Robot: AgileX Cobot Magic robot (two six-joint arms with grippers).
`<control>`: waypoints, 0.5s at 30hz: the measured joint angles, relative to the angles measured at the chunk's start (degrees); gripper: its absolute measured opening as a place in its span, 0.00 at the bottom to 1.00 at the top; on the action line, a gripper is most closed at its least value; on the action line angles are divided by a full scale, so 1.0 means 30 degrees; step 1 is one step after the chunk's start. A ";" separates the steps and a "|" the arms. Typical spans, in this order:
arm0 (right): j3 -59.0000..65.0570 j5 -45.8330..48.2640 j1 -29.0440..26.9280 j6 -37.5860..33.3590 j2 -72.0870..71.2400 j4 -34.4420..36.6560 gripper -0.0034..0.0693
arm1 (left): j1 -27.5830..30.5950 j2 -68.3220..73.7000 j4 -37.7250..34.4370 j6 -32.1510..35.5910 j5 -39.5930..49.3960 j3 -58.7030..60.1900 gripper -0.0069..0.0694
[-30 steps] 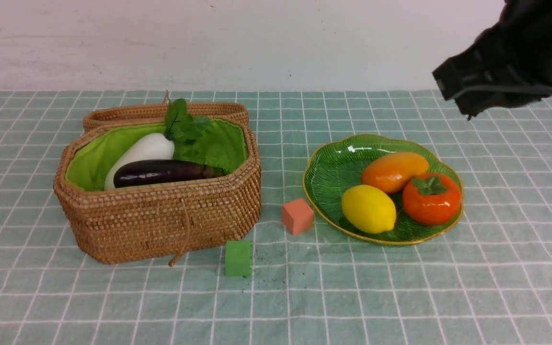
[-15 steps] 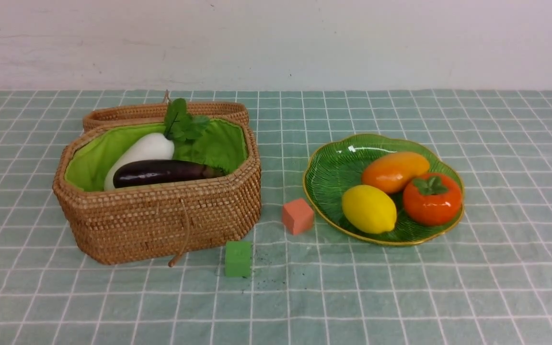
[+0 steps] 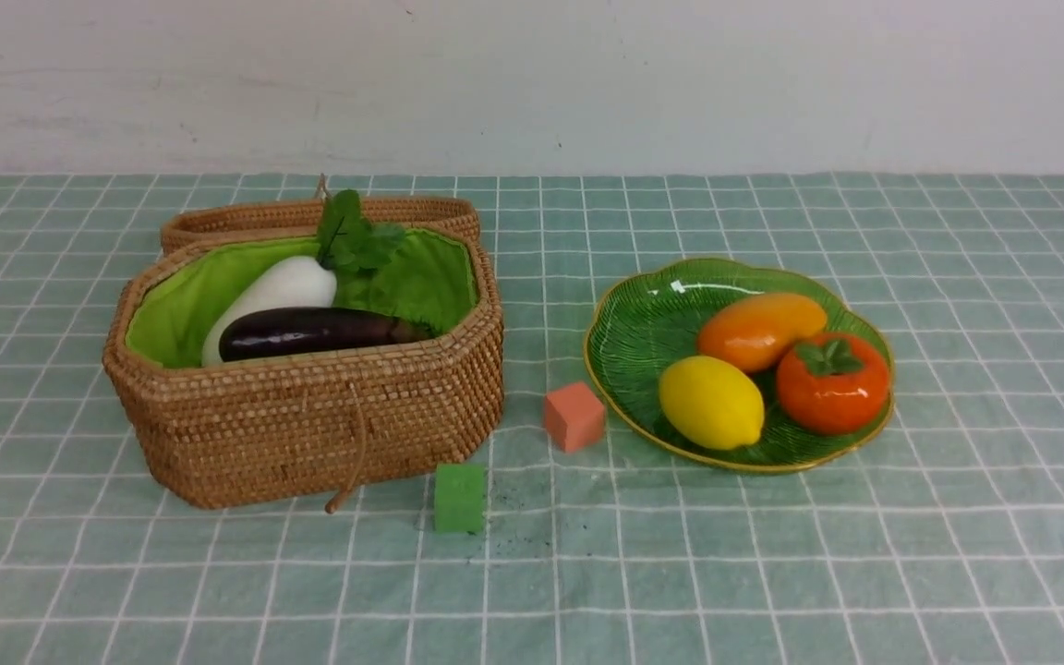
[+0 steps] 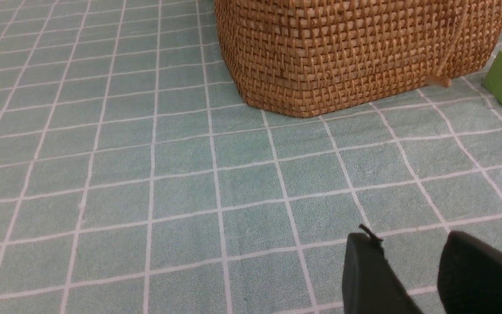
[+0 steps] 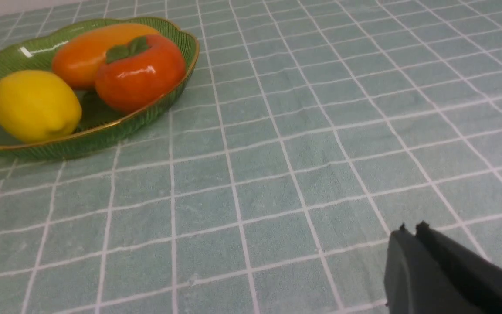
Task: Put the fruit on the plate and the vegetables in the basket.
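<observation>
both arms out of the front view. left gripper [image 4: 412, 244] low over bare checked cloth on the desk [image 3: 772, 554], short of the basket [image 3: 310, 416]; jaws parted with a clear gap, holding nothing. right gripper [image 5: 410, 231] low over bare cloth, well apart from the plate [image 3: 643, 323]; jaws pressed together, empty. plate carries mango [image 3: 758, 330], lemon [image 3: 710, 403] and persimmon [image 3: 832, 383], crowded close. basket lid open; radish [image 3: 273, 291] and eggplant [image 3: 310, 332] inside, eggplant in front. pink cube [image 3: 574, 417] just beside the plate rim; green cube [image 3: 458, 498] near the basket's front.
</observation>
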 joint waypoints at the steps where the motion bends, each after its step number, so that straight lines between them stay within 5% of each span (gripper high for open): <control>1: 0.0000 0.0000 0.0000 -0.0166 0.0000 0.0070 0.07 | 0.0000 0.0000 0.0000 0.0000 0.0008 0.0000 0.40; 15: 0.0000 0.0014 0.0000 -0.0259 0.0000 0.0088 0.09 | 0.0000 0.0000 0.0022 0.0000 0.0031 0.0000 0.40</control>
